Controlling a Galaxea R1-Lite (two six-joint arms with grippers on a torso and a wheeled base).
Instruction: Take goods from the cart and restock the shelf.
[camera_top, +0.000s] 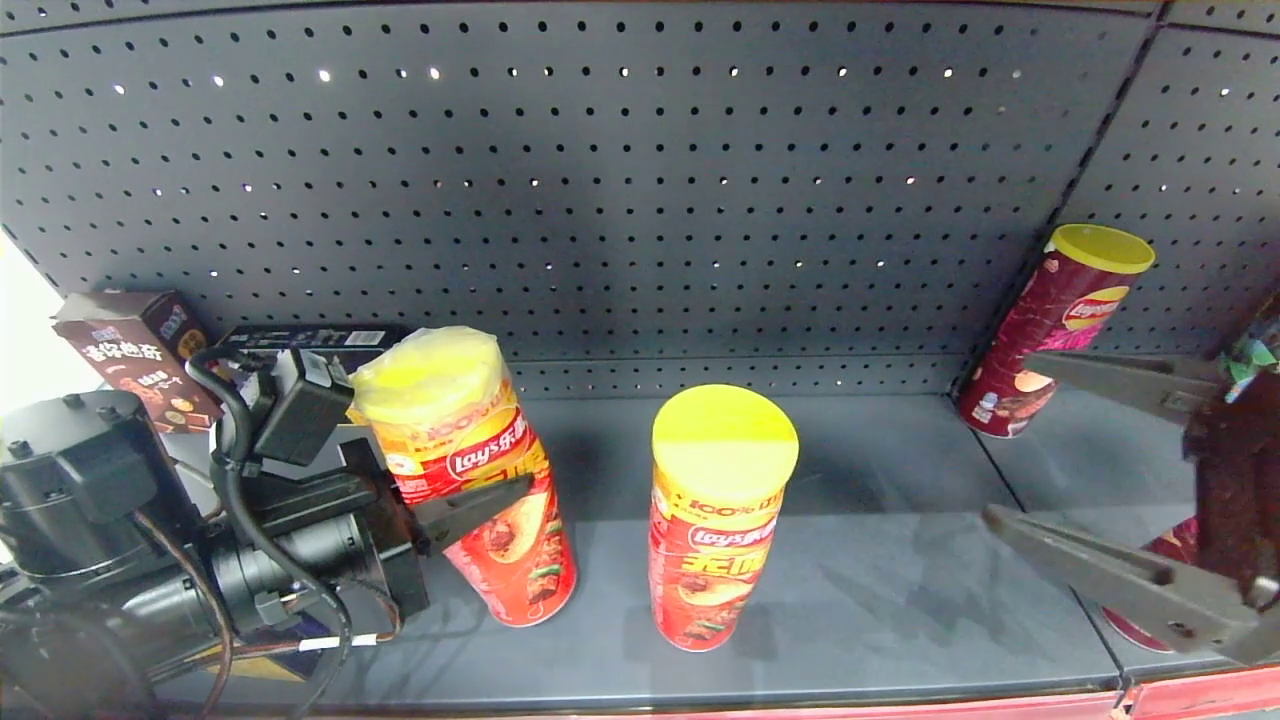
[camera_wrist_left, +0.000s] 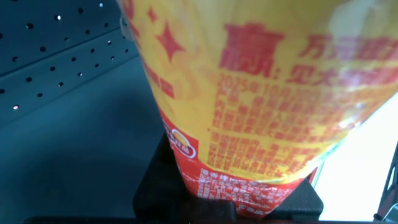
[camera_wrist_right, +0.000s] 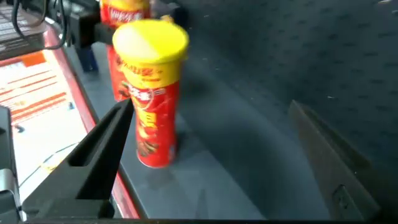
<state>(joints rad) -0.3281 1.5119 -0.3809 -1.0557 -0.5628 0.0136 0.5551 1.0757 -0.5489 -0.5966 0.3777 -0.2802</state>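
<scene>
In the head view, a brown snack box (camera_top: 130, 355) stands at about ten o'clock on the shelf (camera_top: 880, 560), against the pegboard back (camera_top: 640, 200). A dark flat box (camera_top: 300, 338) lies just beside it toward three o'clock.

Near eight o'clock, the left end effector (camera_top: 470, 505) is clenched around the middle of a red and yellow chip can (camera_top: 450, 420). The can is tilted, its yellow lid leaning toward ten o'clock and its base low by the shelf deck. I cannot tell whether the base touches the deck. In the left wrist view the same can (camera_wrist_left: 249, 112) rises out of the dark end effector (camera_wrist_left: 224, 205).

A second chip can (camera_top: 715, 520) stands upright at the shelf's centre, slightly toward six o'clock and apart from the held can. In the right wrist view it (camera_wrist_right: 152, 93) stands near the shelf's red front edge.

At about two o'clock, a maroon can (camera_top: 1060, 330) with a yellow lid leans in the back corner.

At four o'clock, the right end effector (camera_top: 1010, 438) hangs released, holding nothing. The right wrist view shows it (camera_wrist_right: 210, 106) spread wide. Another red can (camera_top: 1165, 550) is partly hidden behind it.
</scene>
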